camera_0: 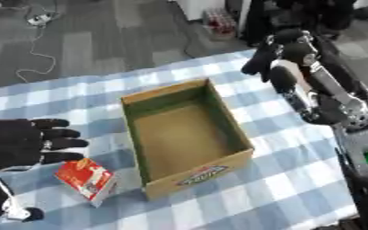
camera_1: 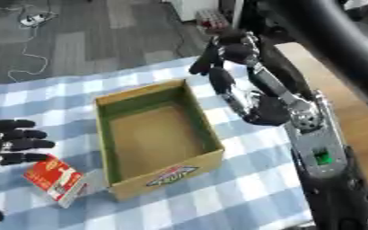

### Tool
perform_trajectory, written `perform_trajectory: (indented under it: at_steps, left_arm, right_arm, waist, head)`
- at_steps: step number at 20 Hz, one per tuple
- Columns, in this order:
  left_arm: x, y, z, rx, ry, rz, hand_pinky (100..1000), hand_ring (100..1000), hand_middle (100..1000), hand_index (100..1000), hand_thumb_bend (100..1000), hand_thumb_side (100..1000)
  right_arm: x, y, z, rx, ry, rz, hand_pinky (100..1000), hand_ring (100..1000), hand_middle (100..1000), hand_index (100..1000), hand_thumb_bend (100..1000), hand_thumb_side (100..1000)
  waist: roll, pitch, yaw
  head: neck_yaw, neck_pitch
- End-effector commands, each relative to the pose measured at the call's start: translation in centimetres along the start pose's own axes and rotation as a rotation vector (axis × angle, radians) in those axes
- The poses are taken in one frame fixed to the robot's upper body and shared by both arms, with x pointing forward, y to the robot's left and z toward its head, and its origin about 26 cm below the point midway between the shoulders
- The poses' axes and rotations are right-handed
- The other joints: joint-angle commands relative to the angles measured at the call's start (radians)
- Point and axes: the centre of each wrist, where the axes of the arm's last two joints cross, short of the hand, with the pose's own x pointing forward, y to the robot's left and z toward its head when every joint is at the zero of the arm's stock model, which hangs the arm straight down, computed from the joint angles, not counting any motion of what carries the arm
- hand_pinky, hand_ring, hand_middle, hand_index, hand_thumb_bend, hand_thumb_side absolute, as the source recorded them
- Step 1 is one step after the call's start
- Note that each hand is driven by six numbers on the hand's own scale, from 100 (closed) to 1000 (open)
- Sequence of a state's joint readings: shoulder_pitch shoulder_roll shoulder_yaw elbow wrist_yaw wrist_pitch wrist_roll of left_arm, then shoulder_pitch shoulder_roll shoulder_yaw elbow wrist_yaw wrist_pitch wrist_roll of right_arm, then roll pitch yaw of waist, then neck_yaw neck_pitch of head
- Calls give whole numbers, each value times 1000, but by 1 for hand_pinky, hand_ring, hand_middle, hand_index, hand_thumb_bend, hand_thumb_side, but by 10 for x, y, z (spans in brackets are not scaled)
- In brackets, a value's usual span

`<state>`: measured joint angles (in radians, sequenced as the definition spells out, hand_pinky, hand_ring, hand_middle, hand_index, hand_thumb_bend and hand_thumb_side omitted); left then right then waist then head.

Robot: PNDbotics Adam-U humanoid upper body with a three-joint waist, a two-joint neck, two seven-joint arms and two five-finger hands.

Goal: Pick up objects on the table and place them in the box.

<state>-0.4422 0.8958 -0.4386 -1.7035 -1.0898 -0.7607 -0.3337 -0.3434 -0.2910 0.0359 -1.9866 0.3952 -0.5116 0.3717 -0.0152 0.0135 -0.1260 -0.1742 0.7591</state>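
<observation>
Box: the cardboard box (camera_0: 189, 137) sits open and empty in the middle of the checked table (camera_0: 297, 179), its printed front wall towards me.
Carton: I see one small red and white carton (camera_0: 86, 178) lying tilted on the table, just beside the box's left wall and near its front corner.
Left hand: my left hand (camera_0: 18, 143) hangs just above and behind the carton, fingers straight and spread, pointing towards the box and holding nothing.
Right hand: my right hand (camera_1: 234, 58) is raised past the far right corner of the box; its fingers look bent and hanging down, though I can't be sure from here, and nothing is in them.
Handling: I judge the carton light and thin-walled, stiff along its edges but easy to dent on its flat faces, perhaps a bit slick.
Hold: I'd take it across the narrow sides, thumb against fingers, near the middle so it doesn't swing.
</observation>
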Motion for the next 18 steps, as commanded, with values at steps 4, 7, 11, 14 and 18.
perform_trajectory:
  at_steps: [4, 7, 11, 14, 18]
  left_arm:
    - [-6, 4, -8, -23, -26, -1, 1000, 1000, 1000, 1000, 418, 934]
    - [-7, 0, -12, -71, -44, 12, 1000, 1000, 1000, 1000, 413, 940]
    - [-10, -10, -15, -170, -66, 53, 1000, 1000, 1000, 1000, 394, 948]
    - [-11, -10, -18, -206, -72, 79, 1000, 1000, 1000, 1000, 389, 950]
    - [-10, -7, -21, -220, -83, 93, 1000, 1000, 1000, 1000, 388, 955]
  right_arm:
    - [2, -6, -5, -10, -27, 15, 374, 335, 470, 650, 100, 1000]
    - [2, -7, -5, -13, -30, 14, 374, 336, 469, 649, 100, 1000]
    - [3, -7, -7, -15, -34, 13, 375, 336, 469, 648, 100, 1000]
    - [3, -7, -7, -20, -34, 13, 375, 336, 469, 648, 100, 1000]
    - [3, -7, -7, -22, -34, 13, 375, 336, 469, 648, 100, 1000]
  waist:
    - [-1, -8, -1]
    - [0, -8, -3]
    - [2, -8, -6]
    - [1, -8, -8]
    - [2, -8, -8]
  head:
    - [13, -10]
    - [15, -10]
    - [15, -10]
    - [14, -12]
    - [12, -13]
